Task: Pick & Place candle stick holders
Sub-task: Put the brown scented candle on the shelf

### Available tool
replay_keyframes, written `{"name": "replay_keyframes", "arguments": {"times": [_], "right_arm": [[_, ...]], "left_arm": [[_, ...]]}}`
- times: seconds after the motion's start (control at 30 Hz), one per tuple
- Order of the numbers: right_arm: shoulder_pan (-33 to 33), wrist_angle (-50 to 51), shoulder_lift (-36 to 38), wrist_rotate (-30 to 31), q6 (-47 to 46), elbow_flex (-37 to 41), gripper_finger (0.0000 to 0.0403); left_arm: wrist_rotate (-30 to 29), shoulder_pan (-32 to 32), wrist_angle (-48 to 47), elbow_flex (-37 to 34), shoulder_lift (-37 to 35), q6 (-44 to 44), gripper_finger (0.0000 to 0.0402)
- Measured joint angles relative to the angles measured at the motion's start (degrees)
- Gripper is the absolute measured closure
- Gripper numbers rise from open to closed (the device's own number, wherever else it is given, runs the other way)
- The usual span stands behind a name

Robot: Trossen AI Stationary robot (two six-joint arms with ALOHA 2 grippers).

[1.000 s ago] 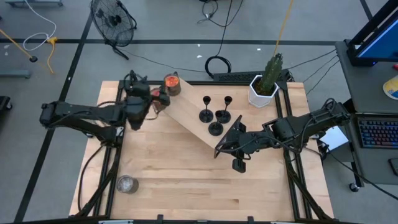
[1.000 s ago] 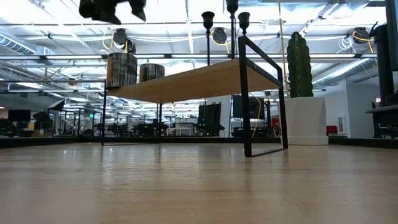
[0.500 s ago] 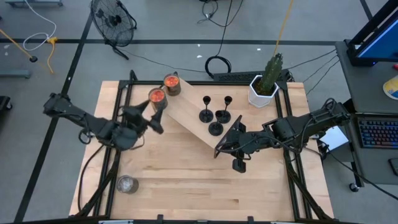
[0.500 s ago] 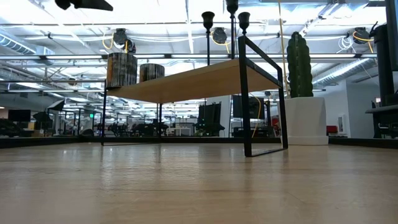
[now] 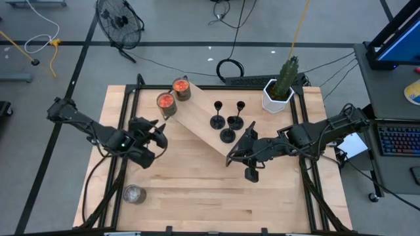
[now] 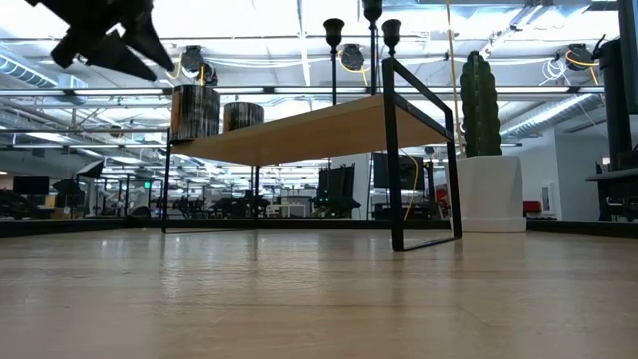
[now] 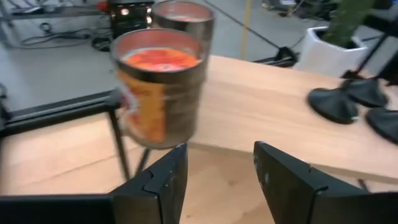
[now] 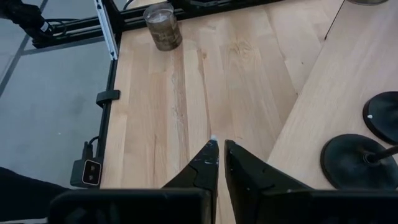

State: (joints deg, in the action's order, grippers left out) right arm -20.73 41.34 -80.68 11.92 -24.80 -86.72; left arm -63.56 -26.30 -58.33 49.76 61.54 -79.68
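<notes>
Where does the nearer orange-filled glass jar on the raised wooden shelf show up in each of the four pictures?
High view: orange-filled jar, at the shelf's left end.
Low view: likely the taller jar on the shelf, left side; orange filling not visible.
Left wrist view: large, upper left.
Right wrist view: not in it.
Shared landmark: the candle stick holders, also.

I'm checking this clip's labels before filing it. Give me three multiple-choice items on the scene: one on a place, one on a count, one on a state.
1. Where do the candle stick holders stand?
A. on the raised shelf
B. on the floor
C. in the plant pot

2. How many jars with orange filling are on the shelf?
A. none
B. two
C. five

3. What does the left gripper hold?
A. a jar
B. a holder
C. nothing

1 A: their bases rest on the shelf board.
2 B: two stand at its far end.
3 C: its fingers show a bare gap.
</notes>
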Motion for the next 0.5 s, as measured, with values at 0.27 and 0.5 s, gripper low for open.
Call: {"name": "replay_keyframes", "arguments": {"times": [0.27, 0.5], "right_arm": [[0.0, 0.0, 0.0, 0.0, 0.0, 0.0, 0.0385], [0.0, 0.0, 0.0, 0.0, 0.2, 0.0, 0.0385]], "left_arm": [[-0.1, 4.9, -5.6, 0.0, 0.1, -2.0, 0.0215], [0.7, 11.2, -5.5, 0.0, 0.1, 0.3, 0.0215]]}}
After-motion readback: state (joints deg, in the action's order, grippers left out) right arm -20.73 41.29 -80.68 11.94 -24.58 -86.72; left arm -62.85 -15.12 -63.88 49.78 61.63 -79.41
